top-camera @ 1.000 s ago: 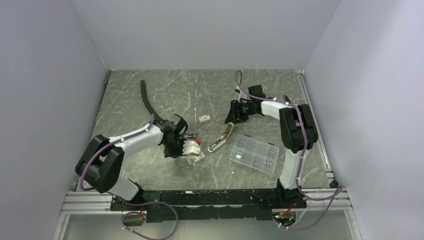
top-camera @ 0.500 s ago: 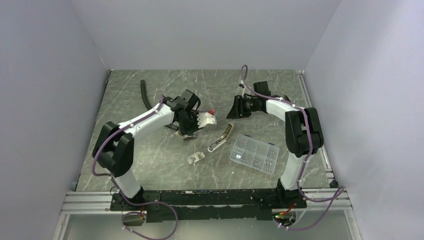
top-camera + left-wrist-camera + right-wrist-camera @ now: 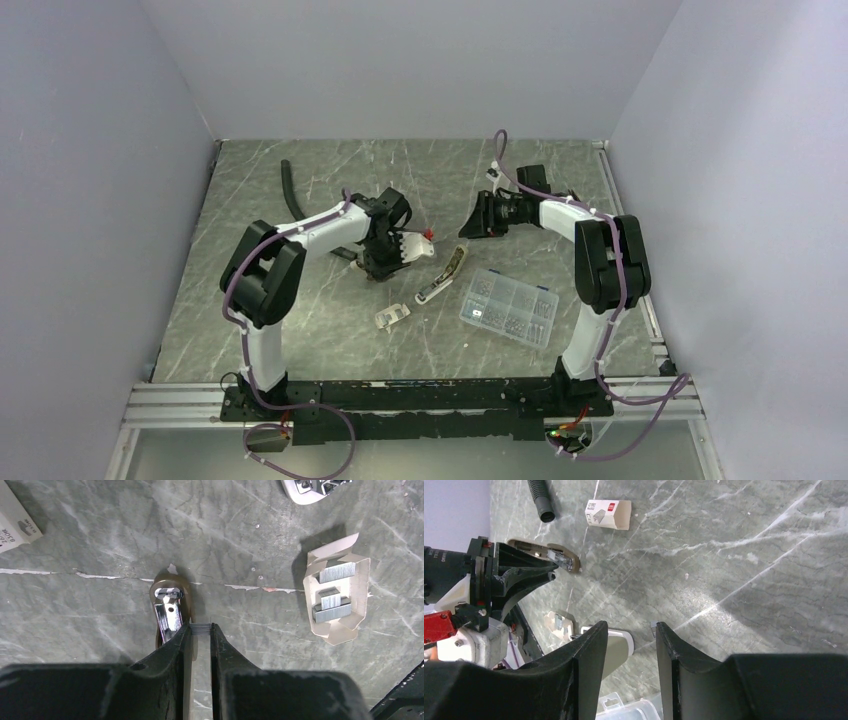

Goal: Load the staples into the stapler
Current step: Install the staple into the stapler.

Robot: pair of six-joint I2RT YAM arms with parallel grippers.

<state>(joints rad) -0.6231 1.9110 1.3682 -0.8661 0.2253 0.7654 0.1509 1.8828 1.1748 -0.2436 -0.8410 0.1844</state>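
Barely visible: thin staple strip (image 3: 200, 626) pinched in left claw (image 3: 201, 630).

The grey-green marbled bench (image 3: 300, 340) carries a black ribbed hose (image 3: 291, 190) at its far left. Near the middle lies the olive stapler (image 3: 170, 607), its bright metal channel facing up, with a small white carton (image 3: 608, 514) a little farther back. To its right rests a longer olive-and-white piece (image 3: 441, 277), perhaps a second stapler lying open. Nearer sits a folded paper tray (image 3: 392, 315) holding staple strips (image 3: 336, 572), and a clear compartment box (image 3: 508, 307) lies near right.
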